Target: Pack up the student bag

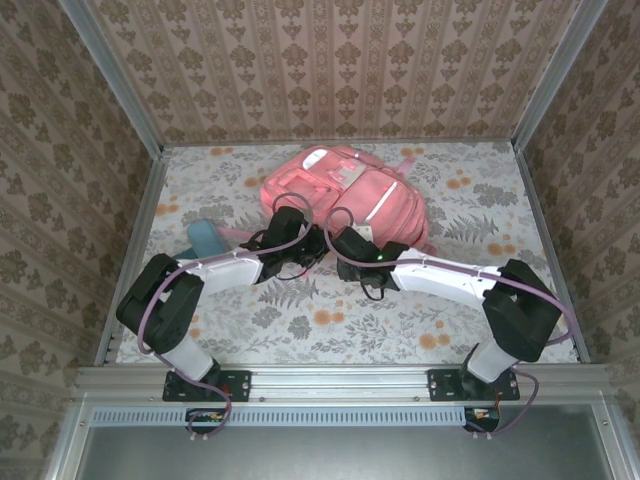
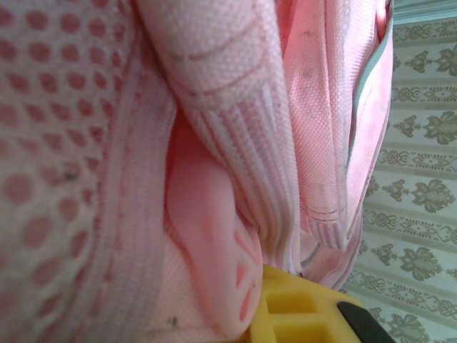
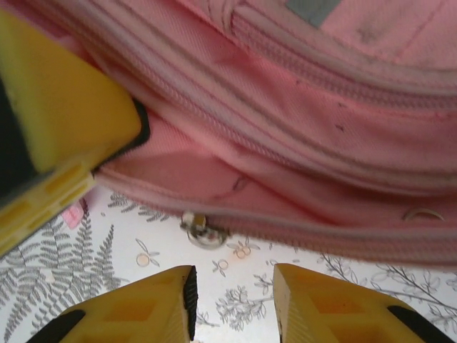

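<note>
Where the student bag lies: one pink backpack (image 1: 345, 190), on the far centre of the floral table (image 1: 330, 320), with both arms at its near side.
Arms: two, reaching inward from the near edge and meeting at the bag.
Left gripper (image 1: 303, 235): pressed up against the bag. My left wrist camera shows one yellow finger (image 2: 300, 311) with pink fabric folded against it. I cannot tell whether the jaws are closed or apart.
Right gripper (image 3: 232, 300): two yellow fingers parted by a modest gap, nothing between them, over the table just short of the bag's zippered seam.
Zipper pull (image 3: 196, 229): one, metal, lying against the table below the seam, just beyond the right fingers.
Pencil case (image 1: 208, 238): one, teal, on the table left of the bag, beside the left arm.
</note>
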Robot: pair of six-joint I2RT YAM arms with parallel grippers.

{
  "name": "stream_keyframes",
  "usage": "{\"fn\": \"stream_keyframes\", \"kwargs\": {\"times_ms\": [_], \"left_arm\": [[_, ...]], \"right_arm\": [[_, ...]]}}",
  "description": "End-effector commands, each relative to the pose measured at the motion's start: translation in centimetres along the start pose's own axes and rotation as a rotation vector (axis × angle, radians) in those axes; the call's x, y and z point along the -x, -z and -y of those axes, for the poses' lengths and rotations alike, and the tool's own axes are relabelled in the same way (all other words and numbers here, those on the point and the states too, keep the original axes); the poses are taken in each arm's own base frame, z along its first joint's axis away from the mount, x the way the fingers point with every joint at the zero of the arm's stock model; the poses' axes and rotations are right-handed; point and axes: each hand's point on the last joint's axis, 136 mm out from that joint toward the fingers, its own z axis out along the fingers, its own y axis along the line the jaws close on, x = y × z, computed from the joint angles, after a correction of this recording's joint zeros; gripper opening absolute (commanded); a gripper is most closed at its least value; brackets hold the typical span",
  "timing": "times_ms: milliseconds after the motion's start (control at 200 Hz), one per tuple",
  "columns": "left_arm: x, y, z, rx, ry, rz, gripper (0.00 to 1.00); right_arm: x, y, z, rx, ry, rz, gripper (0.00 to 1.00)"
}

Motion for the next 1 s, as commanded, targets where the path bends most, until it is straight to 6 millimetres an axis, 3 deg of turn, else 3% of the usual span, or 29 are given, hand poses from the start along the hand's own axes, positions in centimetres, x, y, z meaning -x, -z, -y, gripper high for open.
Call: {"fn": "stream_keyframes", "kwargs": {"times_ms": [0, 275, 515, 845, 995], "left_arm": [[0.0, 1.6, 6.2, -0.165, -0.104, -0.004, 0.12], [-0.2, 1.5, 6.3, -0.167, -0.103, -0.015, 0.12], [-0.3, 1.4, 5.8, -0.154, -0.095, -0.015, 0.11], [0.2, 1.4, 4.2, -0.101, -0.066, 0.009, 0.09], [0.7, 1.7, 2.9, -0.065, -0.050, 0.034, 0.07]], "right_arm": [[2.4, 0.0, -1.7, 0.050, -0.014, 0.059, 0.35], [3.7, -1.3, -1.0, 0.001, -0.033, 0.070, 0.31], [3.8, -1.7, 1.1, -0.123, -0.029, 0.081, 0.24], [3.6, -0.2, 3.2, -0.217, 0.019, 0.075, 0.12], [1.6, 0.9, 5.5, -0.248, 0.047, 0.021, 0.12]]}}
